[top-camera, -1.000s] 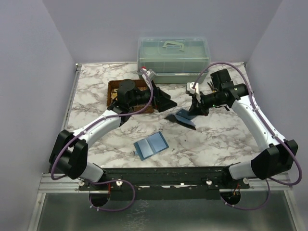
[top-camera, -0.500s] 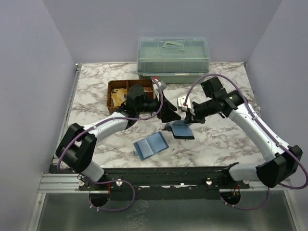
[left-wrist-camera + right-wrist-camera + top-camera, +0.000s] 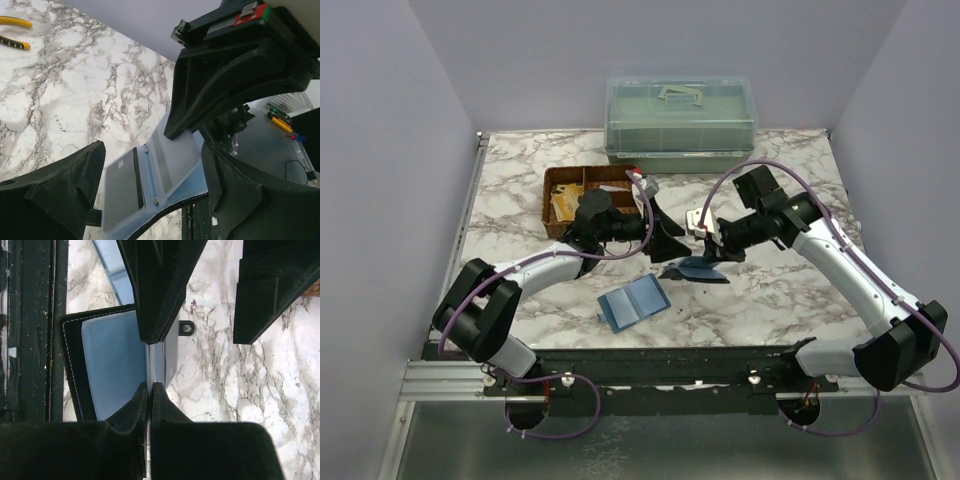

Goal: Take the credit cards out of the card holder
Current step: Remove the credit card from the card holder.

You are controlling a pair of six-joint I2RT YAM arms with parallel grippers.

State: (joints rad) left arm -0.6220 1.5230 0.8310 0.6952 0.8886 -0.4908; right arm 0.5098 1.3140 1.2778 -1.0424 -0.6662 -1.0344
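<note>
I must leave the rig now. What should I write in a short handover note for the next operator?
Right gripper: shut on a thin edge of the card holder, which lies open between the two grippers.
Left gripper: open, close to the holder, gripping nothing.
Done: holder is open and held.
Left: a dark card seems to sit in one pocket. Pull it out, then check the other pockets. I see no card lying out yet.
</note>
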